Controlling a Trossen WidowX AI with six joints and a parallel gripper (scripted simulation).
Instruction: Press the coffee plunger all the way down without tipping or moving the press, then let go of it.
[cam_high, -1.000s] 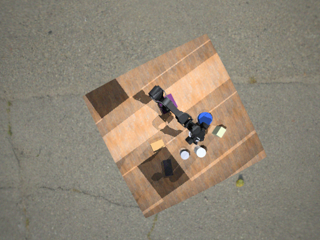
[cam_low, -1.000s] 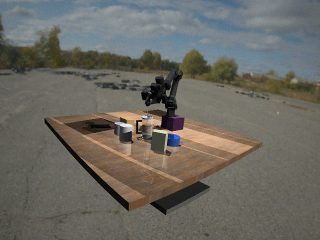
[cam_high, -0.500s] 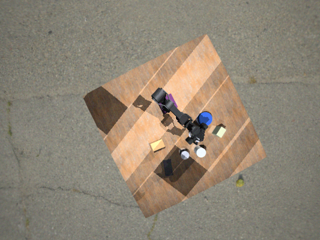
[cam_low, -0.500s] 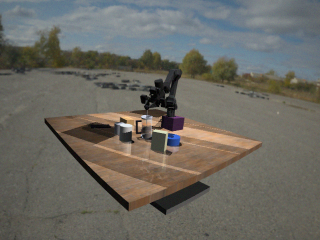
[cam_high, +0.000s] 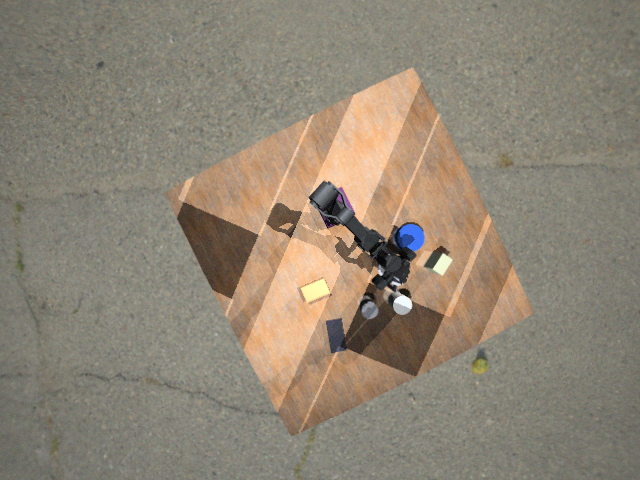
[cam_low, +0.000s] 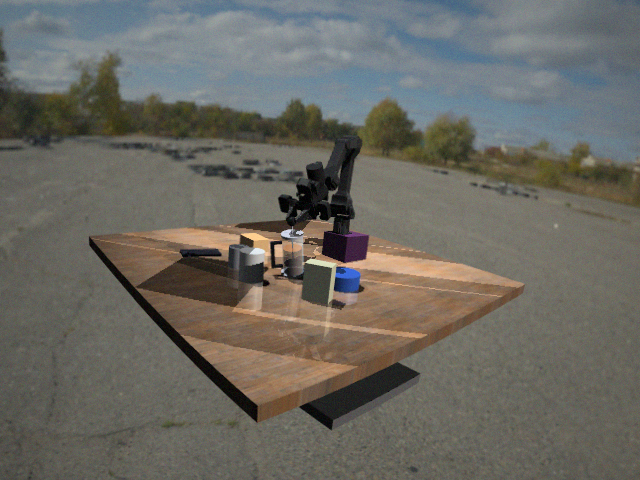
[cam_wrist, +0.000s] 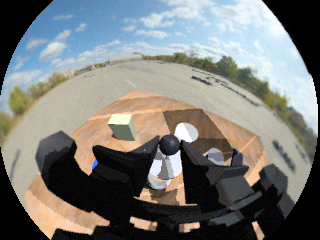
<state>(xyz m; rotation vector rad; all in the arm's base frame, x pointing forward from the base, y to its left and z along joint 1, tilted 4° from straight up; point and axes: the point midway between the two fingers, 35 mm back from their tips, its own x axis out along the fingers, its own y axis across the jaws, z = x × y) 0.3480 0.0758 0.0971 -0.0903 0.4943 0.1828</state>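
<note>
Bright daylight, hard shadows, perhaps fisheye-warped

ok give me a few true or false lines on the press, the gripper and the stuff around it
1. The gripper is shut on the plunger knob. True.
2. The press lies tipped over. False: it stands upright.
3. The blue cylinder is stacked on the pale block. False: both rest on the table, side by side.
4. The arm's base sits on a purple block. True.
5. The gripper is open above the press. False: it grips the knob.
</note>
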